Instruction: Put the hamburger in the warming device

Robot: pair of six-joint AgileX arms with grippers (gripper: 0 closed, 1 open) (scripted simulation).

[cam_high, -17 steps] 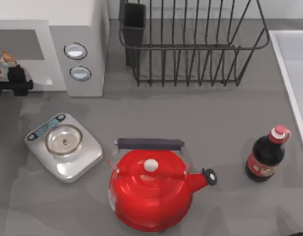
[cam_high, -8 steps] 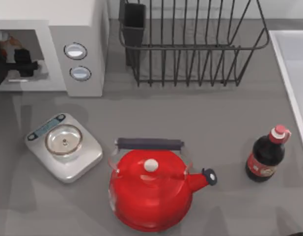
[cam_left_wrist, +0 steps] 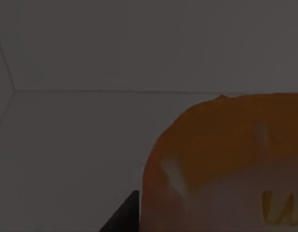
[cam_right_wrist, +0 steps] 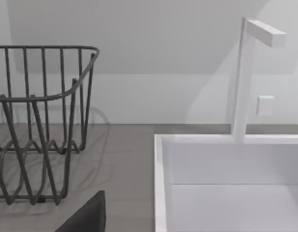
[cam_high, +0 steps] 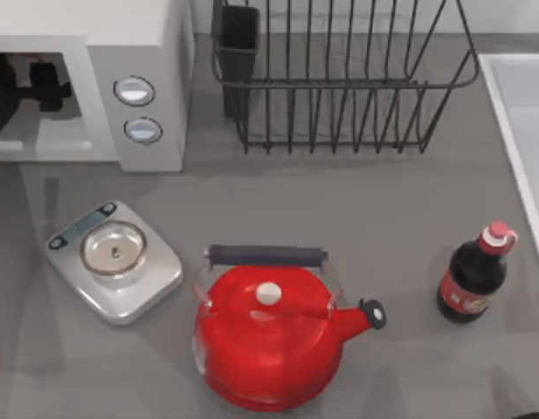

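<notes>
The hamburger (cam_left_wrist: 226,164), orange-tan with pale patches, hangs close in the left wrist view with grey cavity walls around it. My left gripper (cam_high: 49,87) reaches into the open cavity of the white microwave (cam_high: 151,52) at the table's back left and is shut on the hamburger. One dark fingertip (cam_left_wrist: 123,216) shows beside the bun. In the top view the microwave's roof hides the hamburger. My right arm (cam_high: 538,415) is parked at the front right corner, its gripper open, with one finger (cam_right_wrist: 86,217) showing.
A silver kitchen scale (cam_high: 114,259) sits in front of the microwave. A red kettle (cam_high: 267,336) stands front centre and a dark sauce bottle (cam_high: 473,278) at the right. A black wire dish rack (cam_high: 339,78) stands at the back, a white sink (cam_high: 522,131) on the far right.
My left gripper has carried the hamburger from in front of the microwave's opening back into its cavity. The right arm has stayed still.
</notes>
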